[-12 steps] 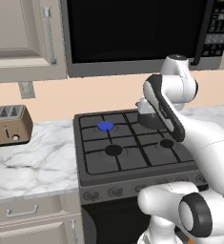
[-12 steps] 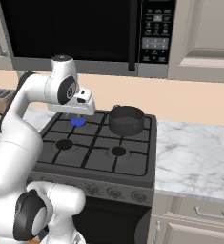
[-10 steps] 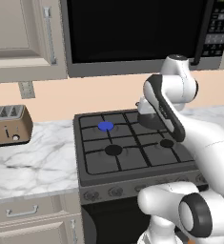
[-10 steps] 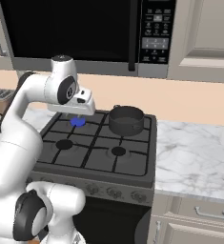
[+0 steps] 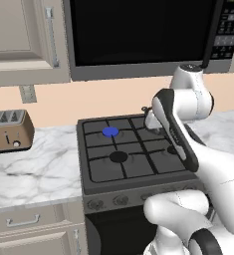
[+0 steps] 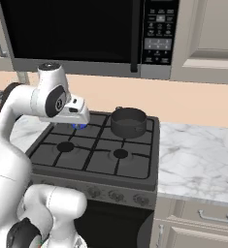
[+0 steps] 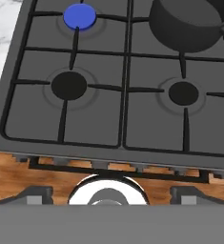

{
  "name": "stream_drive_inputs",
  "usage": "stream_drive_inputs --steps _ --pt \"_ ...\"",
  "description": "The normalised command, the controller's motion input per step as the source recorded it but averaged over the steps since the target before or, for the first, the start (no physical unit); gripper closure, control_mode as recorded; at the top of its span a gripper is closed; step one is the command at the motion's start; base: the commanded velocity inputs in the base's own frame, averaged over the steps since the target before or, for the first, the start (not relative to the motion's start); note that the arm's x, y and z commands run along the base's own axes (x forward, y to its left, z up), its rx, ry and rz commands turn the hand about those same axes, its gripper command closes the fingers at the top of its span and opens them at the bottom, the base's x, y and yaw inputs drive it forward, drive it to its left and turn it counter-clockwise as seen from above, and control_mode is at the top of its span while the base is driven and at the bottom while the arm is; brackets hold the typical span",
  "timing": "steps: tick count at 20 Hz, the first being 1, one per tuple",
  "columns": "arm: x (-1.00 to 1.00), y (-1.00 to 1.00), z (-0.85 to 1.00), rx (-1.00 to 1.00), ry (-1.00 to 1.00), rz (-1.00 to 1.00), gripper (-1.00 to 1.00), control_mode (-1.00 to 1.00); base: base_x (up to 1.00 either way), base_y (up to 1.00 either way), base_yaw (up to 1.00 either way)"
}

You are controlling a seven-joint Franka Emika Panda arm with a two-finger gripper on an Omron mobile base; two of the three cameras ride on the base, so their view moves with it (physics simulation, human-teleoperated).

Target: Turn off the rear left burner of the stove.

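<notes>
**Rear left burner lit, gripper empty**

Stove (image 5: pixel 138 187) sits between marble counters. Dark pot (image 6: pixel 128 121) on rear right grate. Gripper (image 7: pixel 108 191) jaws spread wide, holding nothing. Rear left burner (image 7: pixel 79 16) glows blue at 11 o'clock in hand view.

Bright blue disc on the rear left burner (image 7: pixel 80 16), dark grey stove (image 7: pixel 123 109), black pot (image 6: pixel 128 122), white-grey marbled counter (image 5: pixel 34 172), copper toaster (image 5: pixel 8 130).

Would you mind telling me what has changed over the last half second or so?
Only the arm's pose visibly changed. The arm has shifted slightly over the stove, its gripper open and empty; the rear left burner still shows blue and the pot sits on the rear right burner.
</notes>
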Motion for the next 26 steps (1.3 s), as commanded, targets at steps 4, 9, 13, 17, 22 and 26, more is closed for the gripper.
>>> stream_drive_inputs --steps 4,9,13,17,22,26 --pt "-0.49 0.23 -0.09 -0.08 -0.23 0.03 -1.00 -1.00 0.00 0.00 0.00" --pt "-0.23 0.30 -0.09 -0.06 -0.15 0.00 -1.00 -1.00 0.00 0.00 0.00" --pt "-0.09 0.31 -0.09 -0.06 -0.14 0.00 -1.00 -1.00 0.00 0.00 0.00" --pt "0.00 0.53 -0.03 -0.10 -0.09 0.00 -1.00 -1.00 0.00 0.00 0.00" --pt "-0.01 0.59 -0.11 -0.16 -0.12 0.01 -1.00 -1.00 0.00 0.00 0.00" --pt "0.00 0.60 -0.25 -0.21 -0.10 0.04 -1.00 -1.00 0.00 0.00 0.00"
